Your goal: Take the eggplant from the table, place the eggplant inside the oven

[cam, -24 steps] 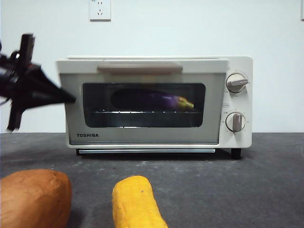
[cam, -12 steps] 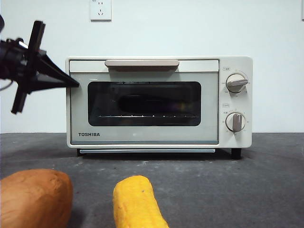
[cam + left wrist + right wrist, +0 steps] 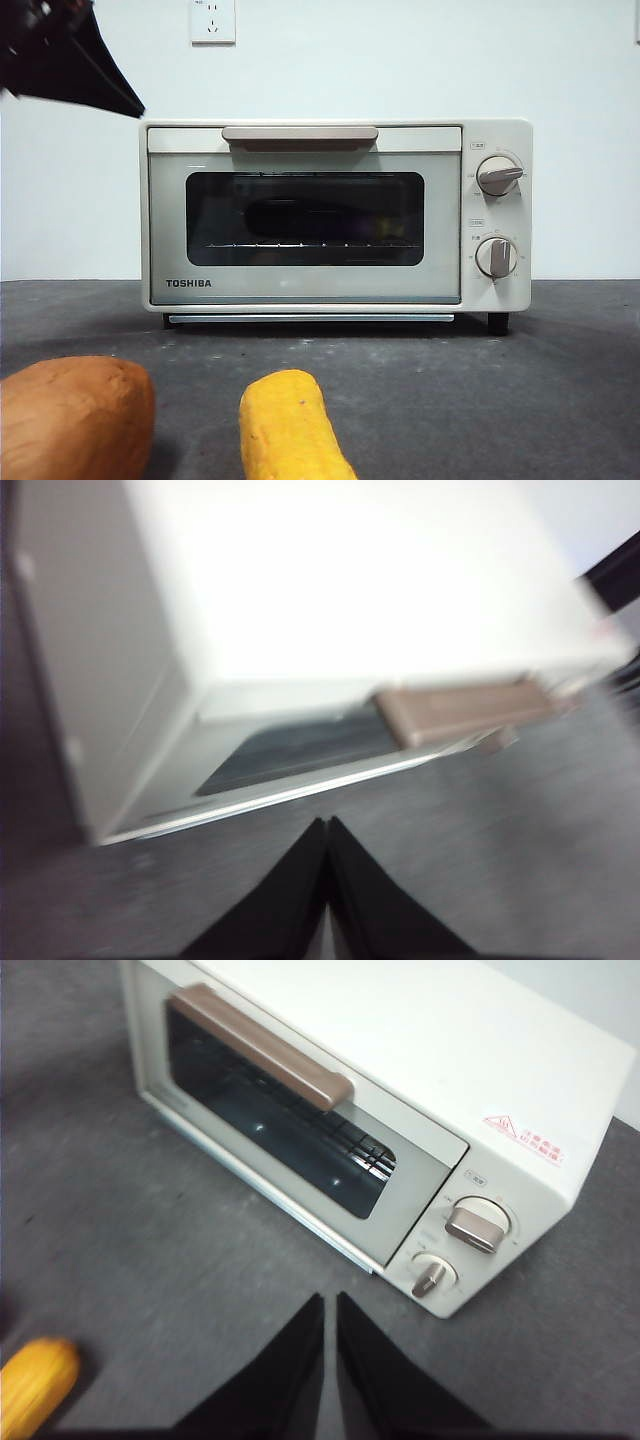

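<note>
The cream-white oven (image 3: 300,290) stands on the dark grey table (image 3: 520,400) with its door shut. Behind the dark glass a long dim shape, the eggplant (image 3: 300,216), lies on the rack; its purple hardly shows. My left gripper (image 3: 125,100) hangs above the oven's upper left corner, clear of it. In the blurred left wrist view, the left gripper (image 3: 327,828) is shut and empty over the table in front of the oven (image 3: 350,600). My right gripper (image 3: 330,1305) is shut and empty above the table, short of the oven (image 3: 450,1060) near its knobs.
An orange-brown sweet potato (image 3: 70,415) and a yellow rough cylinder (image 3: 290,430) lie at the table's front edge. The yellow cylinder (image 3: 35,1385) also shows beside the right gripper. A wall with a socket stands behind the oven.
The oven door, ajar a second ago, has swung shut, and the eggplant has gone dim behind the glass. The left gripper has lifted from the oven's left corner to the picture's top left.
</note>
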Action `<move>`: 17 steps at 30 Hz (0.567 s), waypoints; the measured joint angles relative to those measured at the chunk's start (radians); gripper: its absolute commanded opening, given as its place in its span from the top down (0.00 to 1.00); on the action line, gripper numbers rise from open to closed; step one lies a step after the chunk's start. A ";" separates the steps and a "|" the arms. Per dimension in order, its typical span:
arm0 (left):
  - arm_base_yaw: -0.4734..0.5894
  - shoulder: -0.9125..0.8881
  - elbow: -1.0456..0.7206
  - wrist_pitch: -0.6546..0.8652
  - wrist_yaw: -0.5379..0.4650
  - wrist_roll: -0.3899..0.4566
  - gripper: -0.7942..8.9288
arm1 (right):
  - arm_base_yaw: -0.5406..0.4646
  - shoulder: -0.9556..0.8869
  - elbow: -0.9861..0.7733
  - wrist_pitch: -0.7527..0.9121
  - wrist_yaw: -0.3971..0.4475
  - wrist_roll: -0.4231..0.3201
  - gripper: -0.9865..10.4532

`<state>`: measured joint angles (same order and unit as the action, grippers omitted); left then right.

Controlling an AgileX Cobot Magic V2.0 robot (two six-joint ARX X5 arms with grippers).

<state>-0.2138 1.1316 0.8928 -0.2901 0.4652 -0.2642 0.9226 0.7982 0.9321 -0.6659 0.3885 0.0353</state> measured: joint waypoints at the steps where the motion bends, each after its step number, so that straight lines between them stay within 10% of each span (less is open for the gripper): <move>1: -0.027 -0.031 -0.011 -0.008 -0.050 0.024 0.91 | -0.011 0.000 -0.034 0.043 0.000 0.000 0.91; 9: -0.224 -0.252 -0.193 0.040 -0.359 0.096 0.91 | -0.104 0.000 -0.328 0.428 -0.029 0.000 0.91; 17: -0.301 -0.320 -0.257 -0.045 -0.389 0.080 0.91 | -0.111 0.004 -0.428 0.574 -0.010 0.027 0.91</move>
<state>-0.5152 0.8120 0.6357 -0.3347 0.0757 -0.1837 0.8112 0.8021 0.5037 -0.0917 0.3782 0.0628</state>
